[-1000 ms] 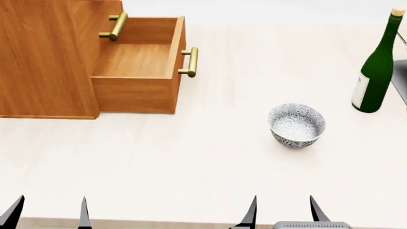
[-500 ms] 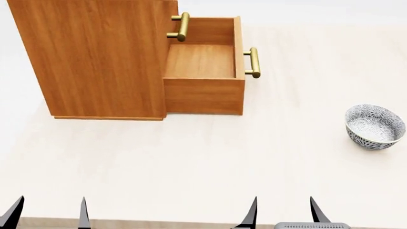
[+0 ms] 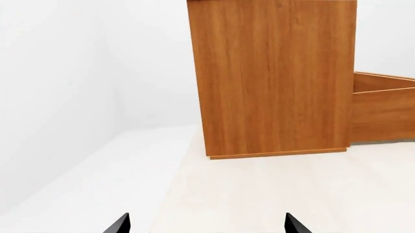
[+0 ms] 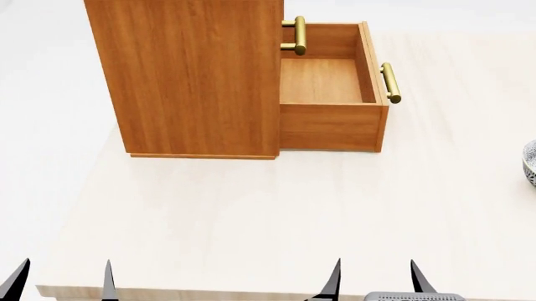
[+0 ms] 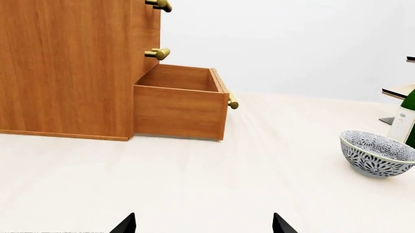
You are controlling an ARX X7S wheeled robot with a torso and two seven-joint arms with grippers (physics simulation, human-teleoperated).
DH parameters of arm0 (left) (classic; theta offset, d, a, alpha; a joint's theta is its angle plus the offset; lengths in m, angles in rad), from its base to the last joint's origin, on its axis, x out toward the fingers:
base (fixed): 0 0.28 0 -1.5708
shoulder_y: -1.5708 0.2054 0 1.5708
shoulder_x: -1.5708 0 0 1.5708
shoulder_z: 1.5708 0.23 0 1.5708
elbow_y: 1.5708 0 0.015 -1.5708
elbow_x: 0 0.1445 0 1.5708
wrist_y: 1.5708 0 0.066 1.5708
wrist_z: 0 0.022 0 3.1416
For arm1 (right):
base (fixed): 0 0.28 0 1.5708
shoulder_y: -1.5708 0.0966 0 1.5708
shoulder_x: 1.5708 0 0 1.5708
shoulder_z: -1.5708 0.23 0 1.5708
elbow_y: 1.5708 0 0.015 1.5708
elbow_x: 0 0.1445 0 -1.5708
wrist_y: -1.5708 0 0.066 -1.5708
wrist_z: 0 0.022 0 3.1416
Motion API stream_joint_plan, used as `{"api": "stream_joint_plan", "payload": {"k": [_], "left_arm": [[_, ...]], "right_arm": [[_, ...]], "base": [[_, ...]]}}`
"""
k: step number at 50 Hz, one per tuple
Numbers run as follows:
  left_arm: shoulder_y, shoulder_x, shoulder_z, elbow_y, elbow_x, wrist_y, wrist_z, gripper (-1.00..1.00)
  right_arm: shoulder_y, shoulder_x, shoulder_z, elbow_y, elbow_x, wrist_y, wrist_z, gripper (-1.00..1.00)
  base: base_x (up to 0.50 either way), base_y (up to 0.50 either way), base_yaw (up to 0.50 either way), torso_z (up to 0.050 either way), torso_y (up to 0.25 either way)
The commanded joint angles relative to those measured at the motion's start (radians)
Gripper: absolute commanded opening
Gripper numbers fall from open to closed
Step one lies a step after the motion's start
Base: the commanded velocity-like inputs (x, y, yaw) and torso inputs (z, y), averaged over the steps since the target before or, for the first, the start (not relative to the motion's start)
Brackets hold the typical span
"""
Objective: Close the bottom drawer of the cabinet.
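The cabinet is an orange-brown wooden chest at the back of the table. Its bottom drawer is pulled out to the right, open and empty, with a brass bar handle on its front. An upper drawer's brass handle shows above it. The drawer also shows in the right wrist view and partly in the left wrist view. My left gripper and right gripper are both open and empty, low at the table's near edge, far from the drawer.
A patterned blue-white bowl stands to the right of the drawer, cut by the head view's right edge. A green bottle stands behind it. The pale table ends left of the cabinet.
The head view has swung left: the cabinet and drawer have shifted right in frame, the bowl slid to the right edge and the bottle left the view. The gripper tips stay put.
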Motion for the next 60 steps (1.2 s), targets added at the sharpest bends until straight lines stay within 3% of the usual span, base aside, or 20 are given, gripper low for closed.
{"api": "stream_joint_plan", "payload": {"k": [1, 13, 53, 60], "left_arm": [[-0.006, -0.003, 0.006, -0.015, -0.002, -0.002, -0.013, 1.0], [-0.005, -0.008, 0.013, -0.012, -0.013, 0.001, -0.016, 1.0], [-0.009, -0.018, 0.031, -0.008, -0.004, -0.026, -0.072, 1.0], [-0.011, -0.019, 0.037, -0.011, -0.001, -0.032, -0.081, 1.0]], "right_arm": [[0.009, -0.008, 0.017, -0.009, 0.025, 0.048, 0.027, 1.0], [0.011, 0.007, 0.016, -0.047, 0.045, 0.072, 0.024, 1.0], [0.018, 0.028, -0.01, -0.045, 0.064, 0.058, 0.038, 1.0], [0.011, 0.034, -0.001, -0.118, 0.072, 0.098, 0.061, 1.0]], "base": [[0.0, 0.0, 0.0, 0.0, 0.0], [0.03, 0.0, 0.0, 0.0, 0.0], [0.49, 0.0, 0.0, 0.0, 0.0], [0.04, 0.0, 0.0, 0.0, 0.0]]}}
